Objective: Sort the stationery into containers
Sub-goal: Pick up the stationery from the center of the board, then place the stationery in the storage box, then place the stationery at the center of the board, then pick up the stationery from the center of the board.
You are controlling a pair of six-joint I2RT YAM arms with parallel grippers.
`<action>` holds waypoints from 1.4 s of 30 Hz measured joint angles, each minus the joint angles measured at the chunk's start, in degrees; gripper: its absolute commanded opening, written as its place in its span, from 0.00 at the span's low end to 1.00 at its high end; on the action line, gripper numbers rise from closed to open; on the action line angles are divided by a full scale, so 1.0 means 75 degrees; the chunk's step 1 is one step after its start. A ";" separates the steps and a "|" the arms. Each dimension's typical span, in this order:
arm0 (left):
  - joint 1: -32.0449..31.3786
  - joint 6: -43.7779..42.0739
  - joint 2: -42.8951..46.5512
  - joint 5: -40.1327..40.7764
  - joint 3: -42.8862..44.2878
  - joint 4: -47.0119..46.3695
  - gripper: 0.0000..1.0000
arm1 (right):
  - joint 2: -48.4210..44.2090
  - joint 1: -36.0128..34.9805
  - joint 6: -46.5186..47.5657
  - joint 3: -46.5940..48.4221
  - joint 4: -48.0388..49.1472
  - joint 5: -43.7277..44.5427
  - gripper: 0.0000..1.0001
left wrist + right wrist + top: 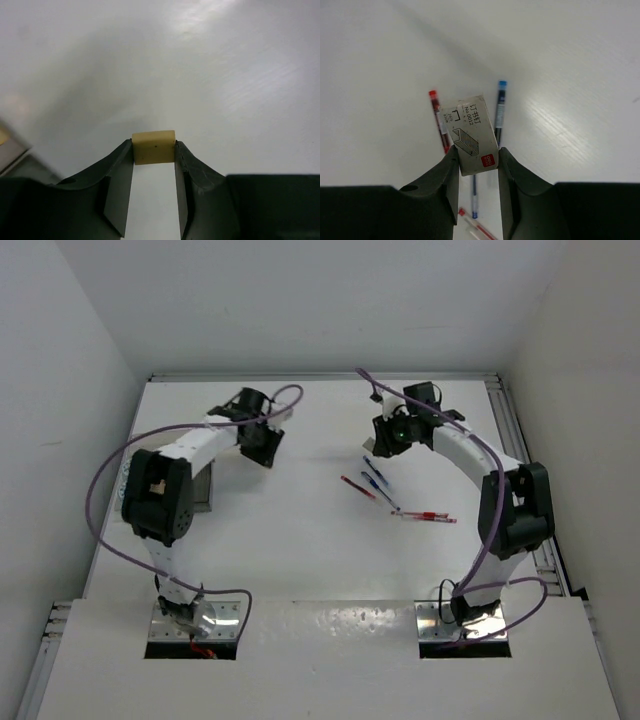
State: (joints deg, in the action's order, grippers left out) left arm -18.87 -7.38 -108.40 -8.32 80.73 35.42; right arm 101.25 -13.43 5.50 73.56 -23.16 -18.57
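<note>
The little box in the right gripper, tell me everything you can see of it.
The small box is a pale cardboard carton printed with Chinese characters, "NO.0012", a line drawing of staples and a red logo. It looks closed. The right gripper pinches its lower end, holding it tilted. Behind it on the white table lie a red pen and a blue pen.

On the bench, pens lie at 6 o'clock of the right claw, two red pens at 5 o'clock. The staple box sits in that claw, the eraser in the left claw, well apart at 9 o'clock
</note>
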 measured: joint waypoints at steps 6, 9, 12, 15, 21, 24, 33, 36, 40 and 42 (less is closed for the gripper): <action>0.2066 -0.0204 0.1437 -0.0087 0.0015 0.0187 0.24 | -0.0233 -0.0851 -0.0146 -0.0452 0.0044 -0.0093 0.07; 0.2585 -0.0297 0.1571 -0.0181 0.0009 0.0312 0.24 | -0.0233 -0.1230 -0.0227 -0.0478 0.0050 -0.0146 0.07; 0.2990 -0.0358 0.1568 -0.0376 -0.0233 0.0344 0.25 | -0.0233 -0.1612 -0.0303 -0.0478 0.0052 -0.0157 0.07; 0.3296 -0.0385 0.1562 -0.0487 -0.0539 0.0417 0.25 | -0.0233 -0.1967 -0.0344 -0.0478 0.0052 -0.0157 0.07; 0.3701 -0.0420 0.1553 -0.0589 -0.0761 0.0414 0.28 | -0.0032 -0.2667 -0.0367 -0.0414 0.0061 -0.0102 0.07; 0.3829 -0.0455 0.1550 -0.0624 -0.0848 0.0405 0.47 | 0.0423 -0.2961 -0.0393 -0.0219 0.0079 0.0032 0.07; 0.4097 -0.0717 0.1431 -0.1084 -0.0860 0.0449 0.62 | 0.2148 -0.3494 -0.0842 0.1020 0.0187 0.0428 0.07; 0.4275 -0.0979 0.1480 -0.1556 -0.0860 0.0501 0.64 | 0.2562 -0.3587 -0.0968 0.1515 0.0239 0.0519 0.10; 0.4456 -0.1565 0.1781 -0.2457 -0.0863 0.0641 0.64 | 0.2932 -0.3742 -0.1081 0.1909 0.0385 0.0644 0.23; 0.4462 -0.1871 0.2017 -0.2862 -0.0903 0.0717 0.64 | 0.3072 -0.3832 -0.1131 0.1964 0.0458 0.0688 0.44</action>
State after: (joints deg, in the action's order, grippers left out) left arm 14.59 -21.41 -93.27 -29.78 73.95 40.80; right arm 124.29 -42.17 -2.98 88.29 -19.73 -13.41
